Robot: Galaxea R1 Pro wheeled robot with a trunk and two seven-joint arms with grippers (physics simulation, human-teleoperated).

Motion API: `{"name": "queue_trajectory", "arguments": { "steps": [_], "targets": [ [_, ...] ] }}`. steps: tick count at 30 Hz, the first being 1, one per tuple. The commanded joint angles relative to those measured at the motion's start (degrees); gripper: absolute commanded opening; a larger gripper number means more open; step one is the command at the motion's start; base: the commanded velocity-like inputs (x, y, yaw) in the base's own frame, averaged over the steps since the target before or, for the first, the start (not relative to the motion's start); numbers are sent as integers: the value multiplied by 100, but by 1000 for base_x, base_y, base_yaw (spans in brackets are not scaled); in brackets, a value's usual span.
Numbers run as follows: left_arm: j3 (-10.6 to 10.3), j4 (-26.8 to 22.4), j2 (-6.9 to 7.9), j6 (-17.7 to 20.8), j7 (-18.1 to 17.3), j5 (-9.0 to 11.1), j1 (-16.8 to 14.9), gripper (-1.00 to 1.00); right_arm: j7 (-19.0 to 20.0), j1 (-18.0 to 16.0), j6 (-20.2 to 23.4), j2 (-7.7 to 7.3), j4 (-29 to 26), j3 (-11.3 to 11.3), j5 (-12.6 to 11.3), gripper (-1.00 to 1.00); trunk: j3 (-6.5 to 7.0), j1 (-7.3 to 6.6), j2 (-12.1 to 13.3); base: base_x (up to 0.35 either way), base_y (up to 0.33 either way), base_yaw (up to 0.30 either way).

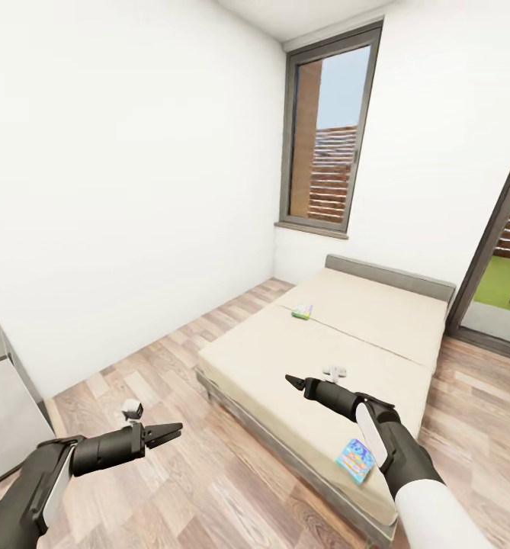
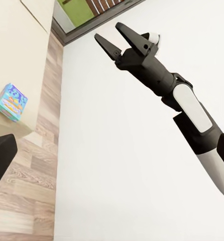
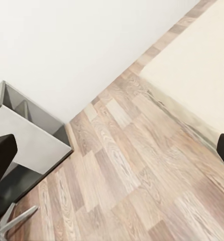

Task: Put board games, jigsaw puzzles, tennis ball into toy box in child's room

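Two board games lay uncollected on the bed [image 1: 285, 358], the blue one [image 1: 355, 460] at its near edge and another [image 1: 302, 311] farther up, while the spread, empty left gripper [image 1: 167, 433] and right gripper [image 2: 112, 36] hovered short, so collecting had seemingly not begun.

Two board games [image 1: 355, 460] [image 1: 302, 310] on the bed [image 1: 285, 358] — window [image 1: 331, 130] behind it.

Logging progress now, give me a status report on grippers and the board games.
Left gripper open, empty. Right gripper open, empty. Two board games on the bed: light blue box near edge, green-edged box farther up. Path clear.
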Motion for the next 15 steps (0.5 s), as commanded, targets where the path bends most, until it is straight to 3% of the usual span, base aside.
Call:
{"name": "queue_trajectory", "arguments": {
  "steps": [1,8,15],
  "targets": [
    [-1,1,2,60,-15,10,-4,100,14,-6,49,7,-3,-24,-37,100,-14,4,-14,0,125,-10],
    [-1,1,1,60,-15,10,-4,100,10,-6,54,9,4,-24,-49,100,-33,4,-14,0,47,-39],
    [-1,1,1,60,-15,10,-4,100,-2,-6,57,11,6,-24,-50,100,-73,4,-14,0,19,-153]
  ]
}}
